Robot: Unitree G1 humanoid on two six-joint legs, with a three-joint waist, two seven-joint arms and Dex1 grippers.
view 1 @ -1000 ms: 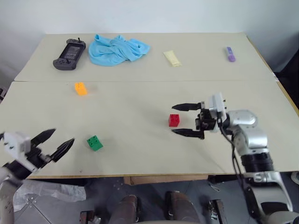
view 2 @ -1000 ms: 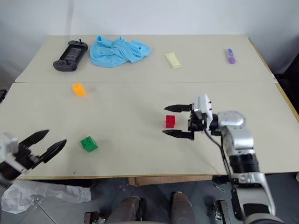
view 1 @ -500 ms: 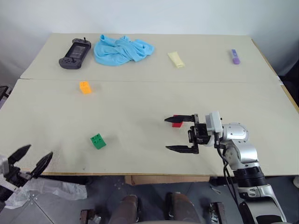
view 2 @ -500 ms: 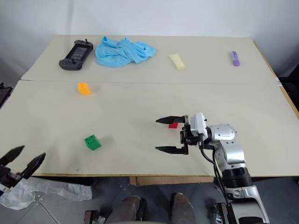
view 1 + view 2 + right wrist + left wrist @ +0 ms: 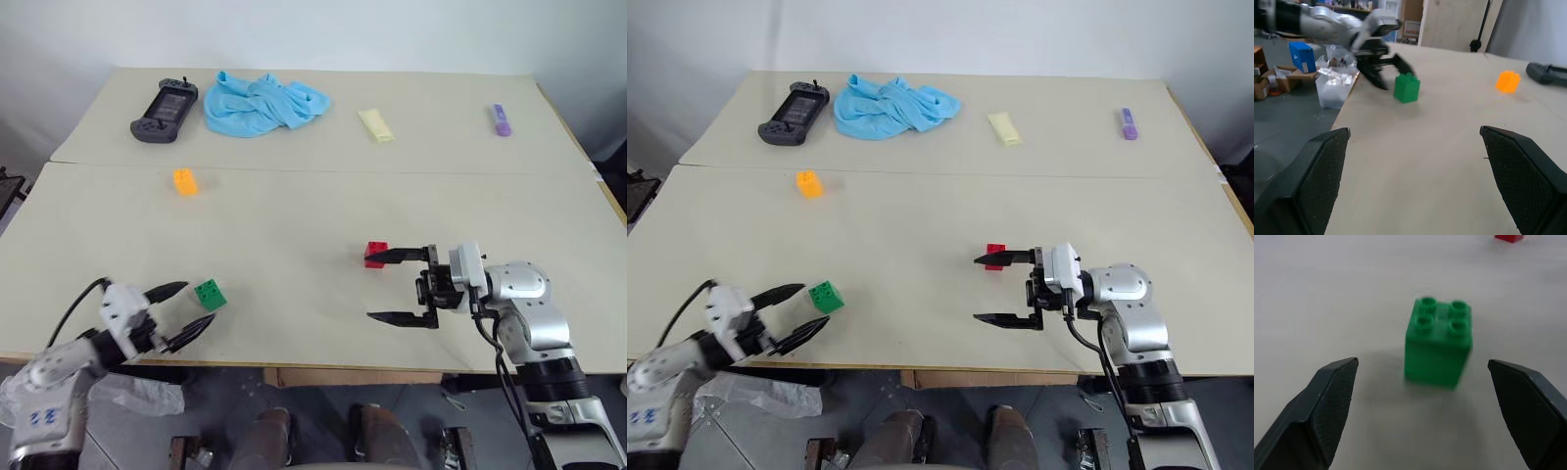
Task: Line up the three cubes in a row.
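The left gripper has swung in to the green cube at the near left, jaws wide and empty; the right gripper, equally wide and empty, has drawn back just near of the red cube. Three cubes, the orange one far left.
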